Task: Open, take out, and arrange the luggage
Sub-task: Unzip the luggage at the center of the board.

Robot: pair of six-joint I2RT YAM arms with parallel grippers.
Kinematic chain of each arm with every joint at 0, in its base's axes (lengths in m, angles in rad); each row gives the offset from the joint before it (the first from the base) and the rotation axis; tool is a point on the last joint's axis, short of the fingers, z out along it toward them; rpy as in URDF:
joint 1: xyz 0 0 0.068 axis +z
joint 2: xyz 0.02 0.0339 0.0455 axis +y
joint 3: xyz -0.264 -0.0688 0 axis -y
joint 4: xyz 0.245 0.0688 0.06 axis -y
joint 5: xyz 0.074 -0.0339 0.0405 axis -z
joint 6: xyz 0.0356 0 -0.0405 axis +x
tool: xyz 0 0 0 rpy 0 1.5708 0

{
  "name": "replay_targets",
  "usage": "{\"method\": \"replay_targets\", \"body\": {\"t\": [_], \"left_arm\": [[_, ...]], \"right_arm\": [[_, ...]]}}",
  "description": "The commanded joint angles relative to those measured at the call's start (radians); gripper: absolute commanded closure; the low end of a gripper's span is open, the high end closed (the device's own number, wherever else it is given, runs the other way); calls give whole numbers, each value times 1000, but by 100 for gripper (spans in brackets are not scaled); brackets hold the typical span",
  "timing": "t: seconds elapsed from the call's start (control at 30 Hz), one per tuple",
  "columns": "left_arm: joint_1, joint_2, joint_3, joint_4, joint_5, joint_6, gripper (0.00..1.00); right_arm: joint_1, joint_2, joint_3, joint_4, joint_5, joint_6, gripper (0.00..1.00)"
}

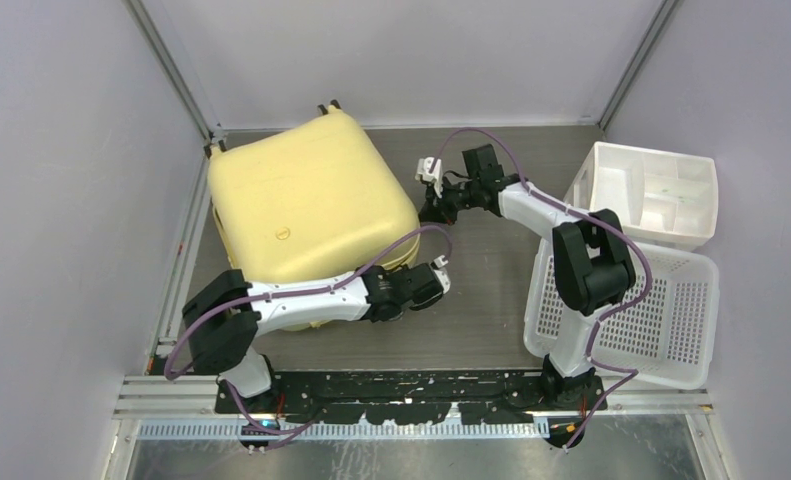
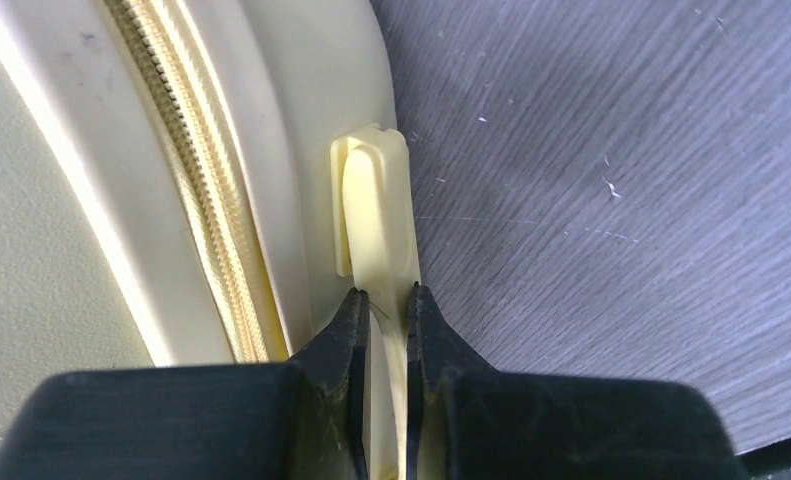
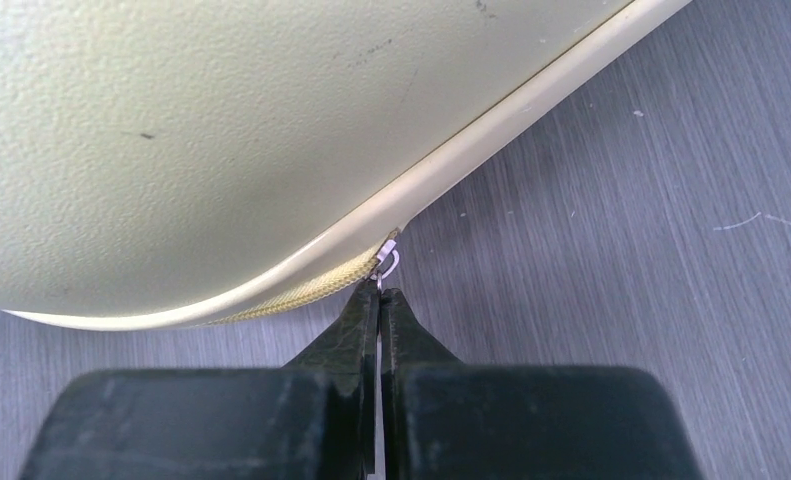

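Note:
The luggage [image 1: 306, 200], a pale yellow hard-shell suitcase, lies flat and closed at the back left of the table. At its near right corner my left gripper [image 1: 437, 278] is shut on the luggage's pale yellow side handle [image 2: 376, 225]. The left wrist view shows both fingertips [image 2: 354, 310] pressing on the handle, with the zipper [image 2: 196, 190] running to their left. My right gripper [image 1: 433, 207] sits at the luggage's right edge. In the right wrist view it [image 3: 379, 293] is shut on the small metal zipper pull [image 3: 386, 262] under the shell's rim [image 3: 491, 140].
A white perforated basket [image 1: 661, 300] stands at the right, beside the right arm's base. A white drawer bin [image 1: 661, 165] sits behind it. Grey walls close in on the left, back and right. Bare dark table [image 1: 481, 290] lies between the luggage and the basket.

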Motion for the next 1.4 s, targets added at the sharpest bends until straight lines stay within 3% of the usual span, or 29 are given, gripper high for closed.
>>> {"method": "replay_targets", "body": {"t": [0.0,0.33,0.6,0.97,1.37], "left_arm": [[-32,10,-23,-99,261,197,100],[-41,51,33,-171,293,436,100],[-41,-78,-96,-228,344,601,100],[0,-238,-237,-241,408,696,100],[34,-301,-267,-221,441,699,100]], "right_arm": [[-96,-69,-17,-80,120,-29,99],[-139,-231,-231,-80,176,-46,99],[-139,-432,-445,-43,182,-11,99],[-177,-362,-381,44,311,59,99],[-208,-300,-286,4,163,68,99]]}}
